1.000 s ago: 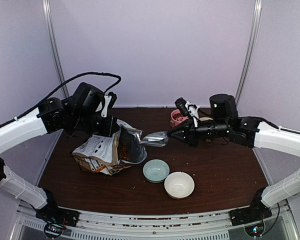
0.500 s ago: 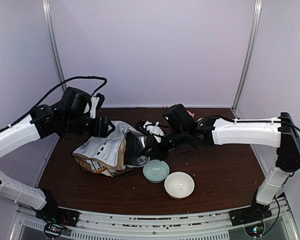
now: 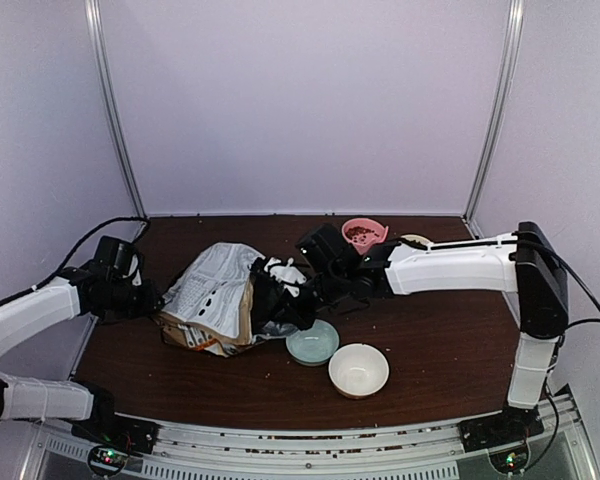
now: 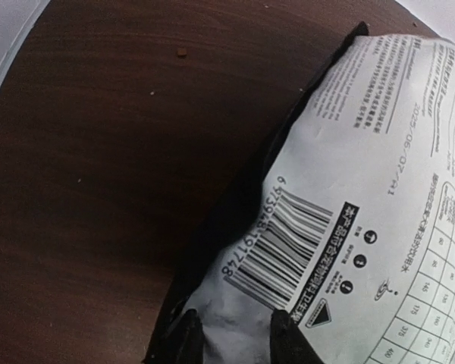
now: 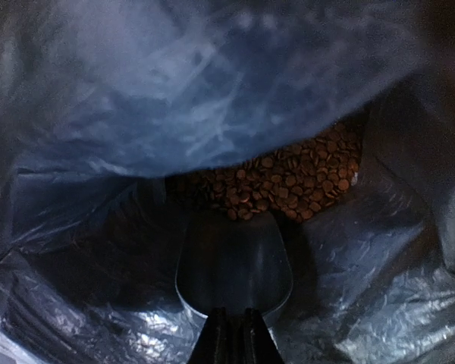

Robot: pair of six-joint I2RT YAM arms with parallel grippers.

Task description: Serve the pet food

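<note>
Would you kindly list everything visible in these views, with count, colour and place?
bag: 1, white and brown, printed, lying left of centre on the table
pet food: one heap, reddish-brown, inside the bag
scoop: 1, clear grey, inside the bag, pointing at the heap
green bowl: 1, pale green, beside the bag's mouth
cream bowl: 1, near front
pink bowl: 1, at back, holding kibble
table: 1, dark brown
left gripper: black, fingers astride the bag's edge
right gripper: black, shut on the scoop

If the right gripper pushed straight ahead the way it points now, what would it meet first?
Probably the pet food: the scoop in the right gripper points at that heap inside the bag, though depth is unclear.
</note>
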